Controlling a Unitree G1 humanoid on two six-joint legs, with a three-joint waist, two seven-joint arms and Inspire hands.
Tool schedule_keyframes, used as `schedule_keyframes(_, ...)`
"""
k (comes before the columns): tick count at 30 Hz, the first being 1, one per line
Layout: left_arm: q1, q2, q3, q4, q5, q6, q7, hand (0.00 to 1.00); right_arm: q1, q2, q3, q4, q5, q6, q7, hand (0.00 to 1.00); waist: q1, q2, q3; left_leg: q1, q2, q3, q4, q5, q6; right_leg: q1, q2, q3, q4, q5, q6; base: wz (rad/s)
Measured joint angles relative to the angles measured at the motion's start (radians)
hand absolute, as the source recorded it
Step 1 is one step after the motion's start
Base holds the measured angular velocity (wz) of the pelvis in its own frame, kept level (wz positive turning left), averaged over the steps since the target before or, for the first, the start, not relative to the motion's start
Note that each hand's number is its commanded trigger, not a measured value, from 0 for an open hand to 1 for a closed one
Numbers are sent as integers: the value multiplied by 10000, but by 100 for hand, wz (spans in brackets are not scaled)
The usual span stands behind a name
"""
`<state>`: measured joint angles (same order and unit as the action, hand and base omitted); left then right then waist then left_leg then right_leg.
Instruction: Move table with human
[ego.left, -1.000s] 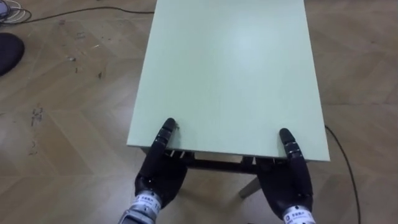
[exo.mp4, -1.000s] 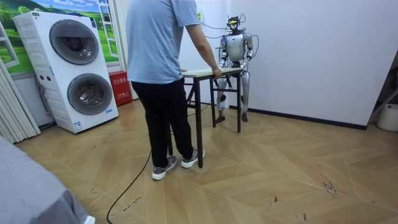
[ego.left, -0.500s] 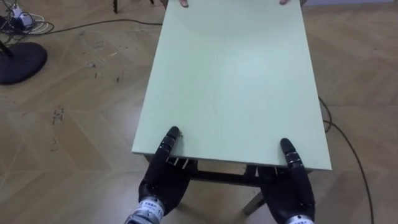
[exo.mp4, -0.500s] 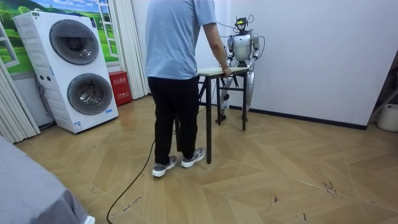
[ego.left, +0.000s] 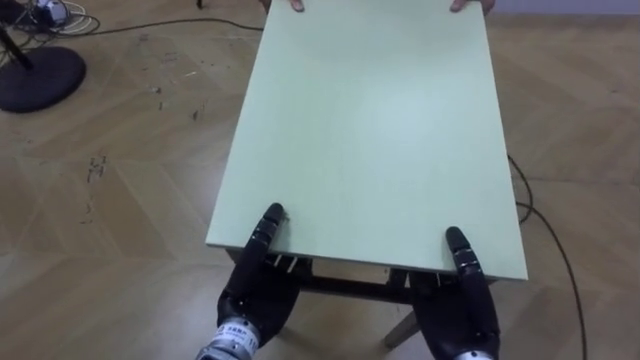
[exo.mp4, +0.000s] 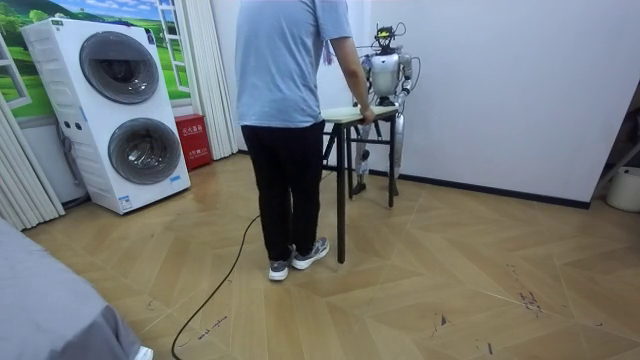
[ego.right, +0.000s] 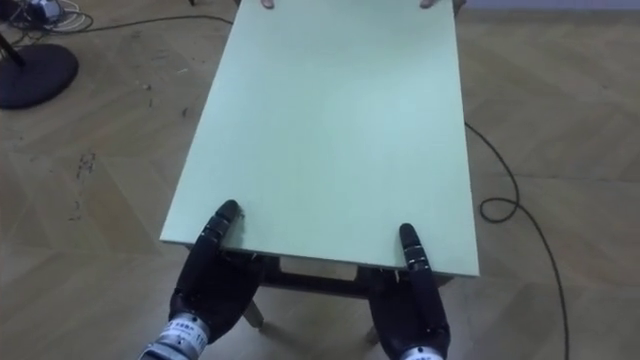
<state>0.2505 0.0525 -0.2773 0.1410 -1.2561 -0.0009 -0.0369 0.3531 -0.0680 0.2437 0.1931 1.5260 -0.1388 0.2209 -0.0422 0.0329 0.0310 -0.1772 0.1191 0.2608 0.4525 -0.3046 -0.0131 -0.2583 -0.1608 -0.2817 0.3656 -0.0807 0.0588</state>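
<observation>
Both left hand (ego.left: 255, 287) and right hand (ego.left: 463, 300) pinch table (ego.left: 370, 130); room view shows person from the shoulders down.

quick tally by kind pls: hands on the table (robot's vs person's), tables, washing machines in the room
robot hands gripping the near edge: 2, left hand and right hand
person's hands on the far edge: 2
table: 1
washing machines, stacked: 2
total: 7

Bright, even room light; soft sheen across the table (ego.left: 370, 120).
</observation>
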Motion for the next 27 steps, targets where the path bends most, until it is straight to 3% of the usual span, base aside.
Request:
schedule_keyframes(4, 1, 3, 1, -77, 12, -93, -3, 100, -9, 27, 189, -71, 27, -154, 6, 100, 231, -7, -3, 100, 86, -30, -194, 77, -131, 27, 127, -43, -24, -91, -113, 1)
schedule_keyframes(7, 3, 31, 6, -76, 20, -140, -95, 100, 3, 63, 200, -68, 39, -161, 60, 100, 242, 1, 1, 106, 98, -330, -297, 145, -242, 185, 140, -304, -22, -253, -150, 28)
schedule_keyframes(14, 35, 9, 11, -77, 26, -172, -334, 100, 68, 36, 97, -66, 45, -137, 330, 100, 476, 17, 0, -400, 149, -1301, -54, 241, -411, 357, 89, -1082, 187, -711, -252, 42)
schedule_keyframes(16, 78, 20, 11, -76, -10, -171, -335, 100, 71, 26, 106, -47, 56, -122, 329, 100, 517, 19, 0, -422, 199, -1375, -49, 294, -495, 528, 34, -1442, 296, -909, -295, 62)
schedule_keyframes(19, 122, 53, 2, -79, -56, -171, -338, 100, 89, 30, 109, -20, 52, -66, 328, 100, 507, 33, -4, -539, 456, -924, -40, 514, -563, 985, 15, -2261, 221, -1152, -371, 81)
schedule_keyframes(21, 82, 77, -21, -122, -58, -152, -360, 100, 65, 6, 72, -30, 53, -43, 391, 100, 479, 53, -17, -629, 618, 35, -200, 924, -460, 1250, -69, -2969, 16, -1200, -411, 87)
schedule_keyframes(23, 133, 81, -9, -173, -63, -151, -438, 100, 56, -69, 69, -95, 50, -25, 407, 100, 583, 87, -31, -569, 623, 389, -426, 1125, -415, 1365, -98, -3089, -51, -1239, -429, 53)
schedule_keyframes(27, 261, 78, 12, -249, -68, -152, -456, 100, 65, -98, 82, -96, 48, 57, 403, 100, 734, 177, -74, -421, 429, 396, -804, 1409, -341, 1737, -242, -3619, -57, -1296, -339, 46)
